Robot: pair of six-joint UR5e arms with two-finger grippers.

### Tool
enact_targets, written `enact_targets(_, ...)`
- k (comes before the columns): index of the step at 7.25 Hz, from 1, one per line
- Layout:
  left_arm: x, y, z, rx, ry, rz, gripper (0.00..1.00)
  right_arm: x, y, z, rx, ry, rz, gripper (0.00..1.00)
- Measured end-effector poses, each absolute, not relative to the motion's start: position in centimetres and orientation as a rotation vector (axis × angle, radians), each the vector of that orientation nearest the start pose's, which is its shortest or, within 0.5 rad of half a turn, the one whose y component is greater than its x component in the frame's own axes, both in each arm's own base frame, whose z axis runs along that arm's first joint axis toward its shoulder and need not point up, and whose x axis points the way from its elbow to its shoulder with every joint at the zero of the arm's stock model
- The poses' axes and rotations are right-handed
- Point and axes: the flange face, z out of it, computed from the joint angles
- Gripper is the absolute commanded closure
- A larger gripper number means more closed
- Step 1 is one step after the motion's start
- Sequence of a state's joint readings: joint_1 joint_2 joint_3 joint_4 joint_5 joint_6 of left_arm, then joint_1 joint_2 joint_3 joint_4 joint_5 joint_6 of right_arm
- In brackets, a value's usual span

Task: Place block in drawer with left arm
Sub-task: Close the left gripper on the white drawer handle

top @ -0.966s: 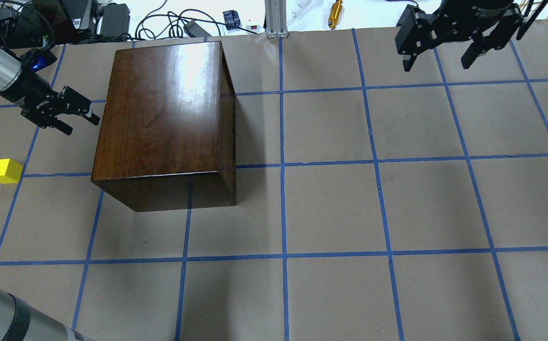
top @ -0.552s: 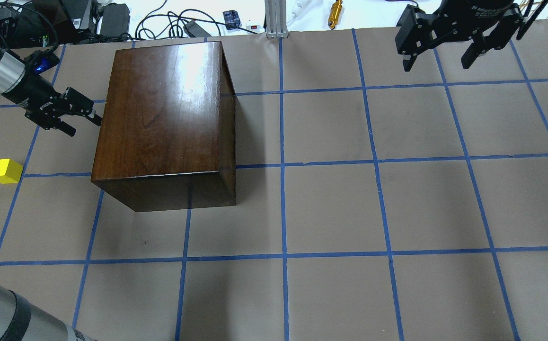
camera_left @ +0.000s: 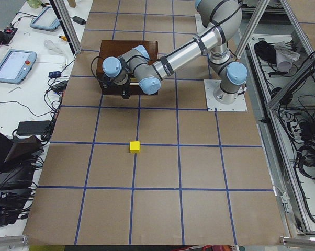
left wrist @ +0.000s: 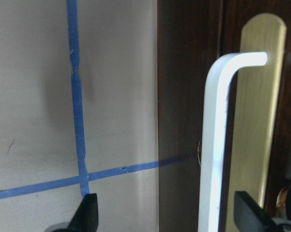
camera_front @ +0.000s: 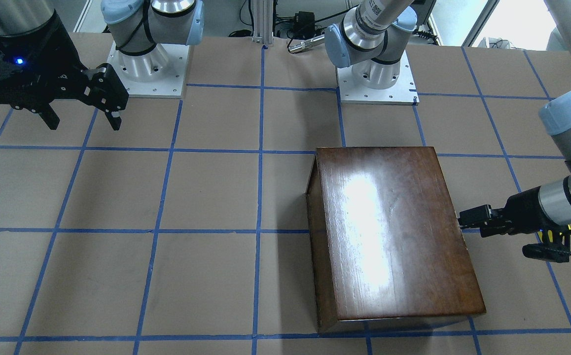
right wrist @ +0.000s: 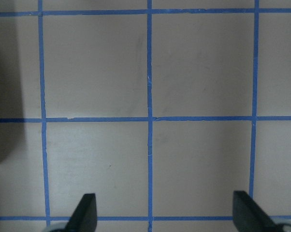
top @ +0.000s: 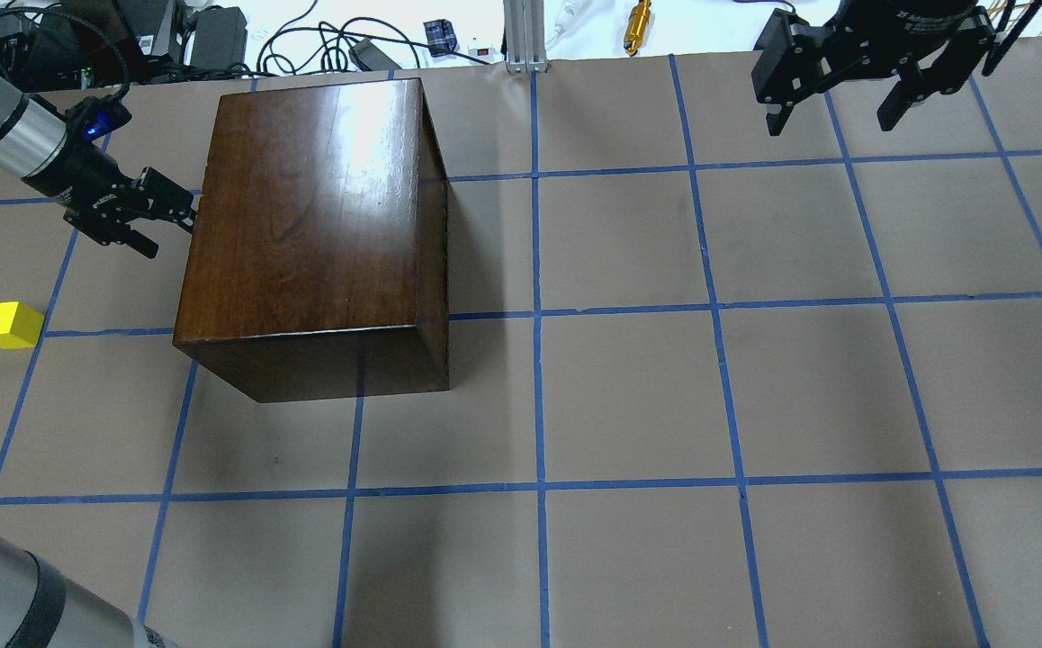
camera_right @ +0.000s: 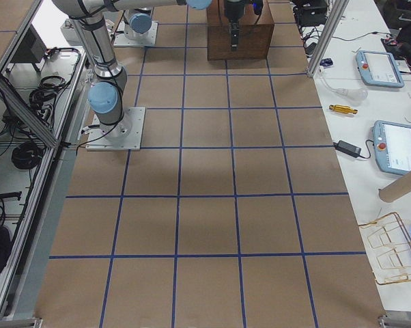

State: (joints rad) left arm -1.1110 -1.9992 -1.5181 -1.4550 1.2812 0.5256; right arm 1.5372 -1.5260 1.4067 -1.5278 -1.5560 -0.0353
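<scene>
The yellow block (top: 9, 325) lies on the table left of the dark-brown box (top: 314, 225), apart from it; it also shows in the exterior left view (camera_left: 135, 147). The drawer is shut, its pale tray hidden. Only its dark front (left wrist: 184, 96) shows, with a white bar handle (left wrist: 214, 145) on a brass plate (left wrist: 261, 96). My left gripper (top: 170, 229) is open and empty at the box's left side. In the left wrist view the handle stands between its fingers (left wrist: 90, 215). My right gripper (top: 836, 112) is open and empty, high at the far right.
The box (camera_front: 394, 231) stands on brown paper with a blue tape grid. Both arm bases (camera_front: 150, 64) are at the robot's edge. Cables and small tools (top: 638, 22) lie beyond the far table edge.
My left gripper has moved right and slightly away from the block, up to the box's left side. The block, the box and the right arm have not moved.
</scene>
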Motion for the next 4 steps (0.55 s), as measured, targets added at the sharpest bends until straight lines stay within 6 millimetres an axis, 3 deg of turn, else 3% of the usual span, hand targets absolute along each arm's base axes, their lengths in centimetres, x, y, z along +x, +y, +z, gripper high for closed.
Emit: enact_targets(4,12.84,-62.34,28.15,0.103,3.513,0.147,0.00,11.81,-51.97,54.19,-0.006,3.127,-0.120,0.00)
